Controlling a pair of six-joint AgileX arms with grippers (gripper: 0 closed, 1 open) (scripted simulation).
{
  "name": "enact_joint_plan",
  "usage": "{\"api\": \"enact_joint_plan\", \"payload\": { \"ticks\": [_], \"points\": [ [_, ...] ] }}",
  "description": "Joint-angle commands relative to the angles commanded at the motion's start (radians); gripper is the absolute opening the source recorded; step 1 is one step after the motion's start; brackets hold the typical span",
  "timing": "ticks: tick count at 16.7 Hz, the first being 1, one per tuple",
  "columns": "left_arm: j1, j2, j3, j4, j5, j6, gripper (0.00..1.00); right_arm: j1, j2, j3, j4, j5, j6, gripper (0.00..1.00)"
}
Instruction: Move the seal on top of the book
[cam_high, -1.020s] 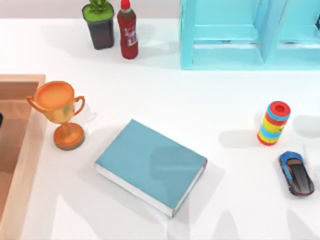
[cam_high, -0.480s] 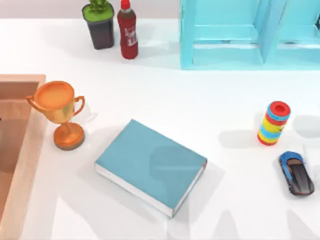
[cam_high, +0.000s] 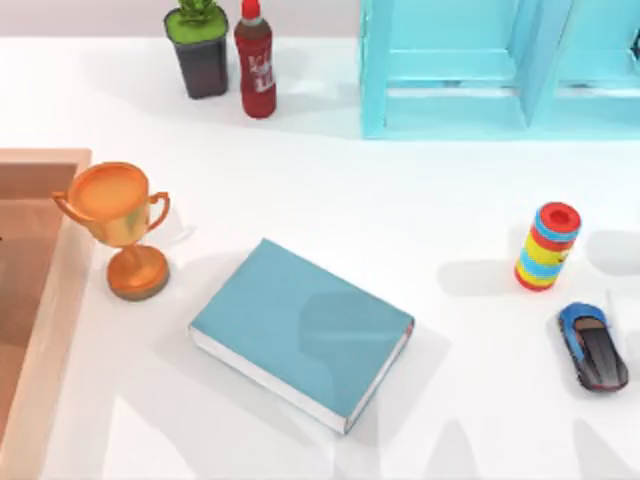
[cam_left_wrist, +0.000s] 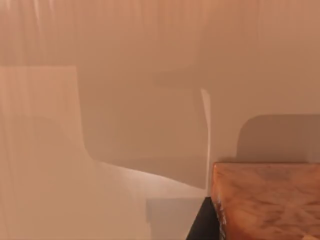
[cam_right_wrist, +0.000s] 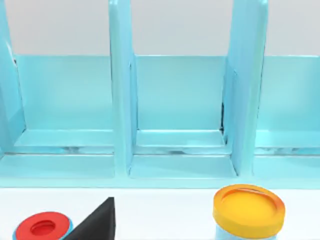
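The teal-blue book (cam_high: 302, 330) lies flat at the table's middle front, with nothing on it. The seal is out of view from above. In the left wrist view a dark part of my left gripper (cam_left_wrist: 202, 225) shows beside a brown wood-grained block (cam_left_wrist: 267, 200), inside a wooden tray (cam_left_wrist: 125, 100). I cannot tell whether that block is the seal. A dark part of my right gripper (cam_right_wrist: 95, 222) shows in the right wrist view, facing the shelf near the ring stack (cam_right_wrist: 44, 228).
A wooden tray (cam_high: 45, 300) fills the left edge, with an orange trophy (cam_high: 122, 225) beside it. A plant pot (cam_high: 200, 50) and red bottle (cam_high: 256, 60) stand at the back, a light-blue shelf unit (cam_high: 480, 70) back right. The striped ring stack (cam_high: 548, 247) and toy car (cam_high: 592, 346) are at right. A yellow-lidded object (cam_right_wrist: 248, 207) stands before the shelf.
A dark bit of my left gripper at the top view's left edge, over the wooden tray, has slid almost out of sight. Everything on the table has stayed put.
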Motion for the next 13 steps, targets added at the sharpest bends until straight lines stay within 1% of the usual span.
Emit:
{"api": "enact_joint_plan", "payload": {
  "ticks": [9,11,13],
  "points": [
    [-0.004,0.002,0.012,-0.013,0.0,-0.001,0.0,0.0,0.0,0.0,0.0,0.0,0.0,1.0],
    [-0.02,0.009,0.062,-0.065,0.003,-0.011,0.0,0.0,0.0,0.0,0.0,0.0,0.0,1.0],
    [-0.053,-0.001,0.137,-0.154,0.01,-0.025,0.0,0.0,0.0,0.0,0.0,0.0,0.0,1.0]
  ]
}}
